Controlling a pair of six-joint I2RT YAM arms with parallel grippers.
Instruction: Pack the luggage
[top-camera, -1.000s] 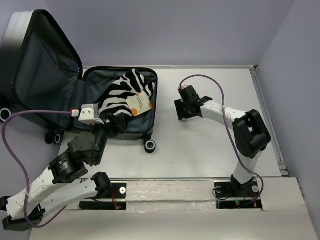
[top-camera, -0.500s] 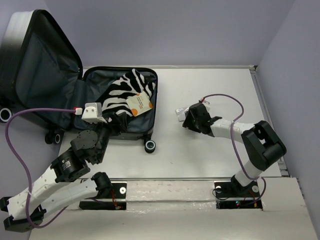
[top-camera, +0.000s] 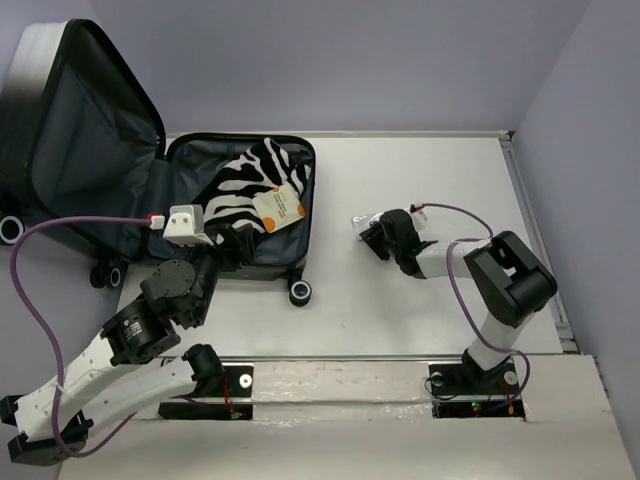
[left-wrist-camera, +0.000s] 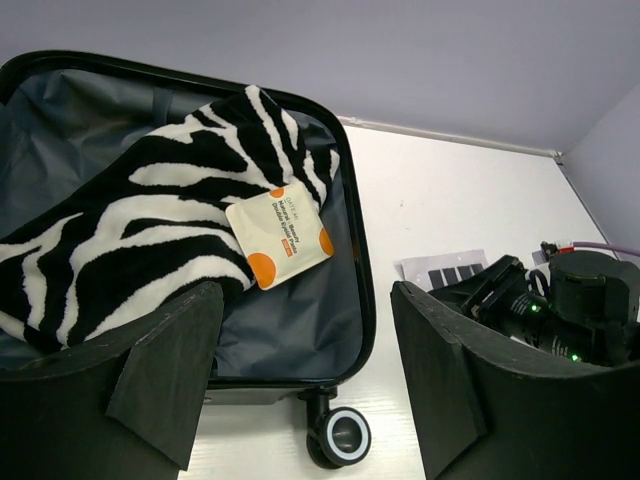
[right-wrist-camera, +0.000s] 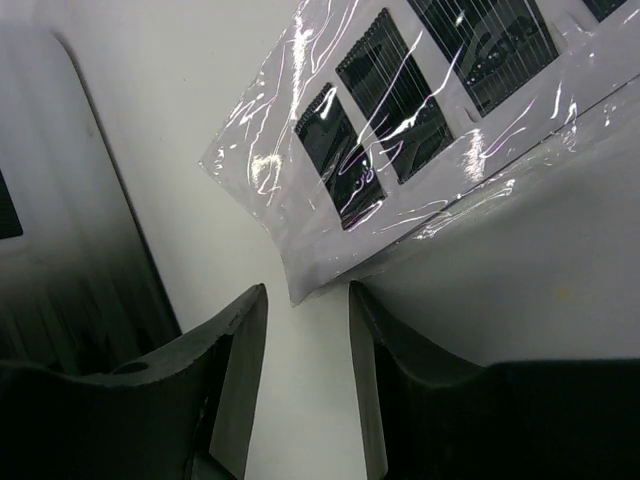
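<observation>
step: the clear-wrapped packet (right-wrist-camera: 400, 130) is to be picked off the desk (top-camera: 420, 160), judging by where the right hand is set
right hand (right-wrist-camera: 305, 295): held low over the desk, fingers narrowly apart, nothing clamped; the packet's near corner lies just at the mouth of the gap
grip: the corner should be taken deeper between the fingers before closing. The film looks slick and lies flat, so a shallow pinch is likely to be lost. One finger is best slid under the edge.
left hand (left-wrist-camera: 305, 295): fingers wide apart, empty, held over the luggage's near rim
luggage (top-camera: 195, 165): laid open at the left of the desk, lid raised to the left, wheels toward the arms
contents: a zebra-print throw (top-camera: 245, 180) is bunched across the base half, and a white sachet with orange dots (top-camera: 278, 208) is rested on it
free space: grey lining is left bare at the near right corner; the packet could be placed there
</observation>
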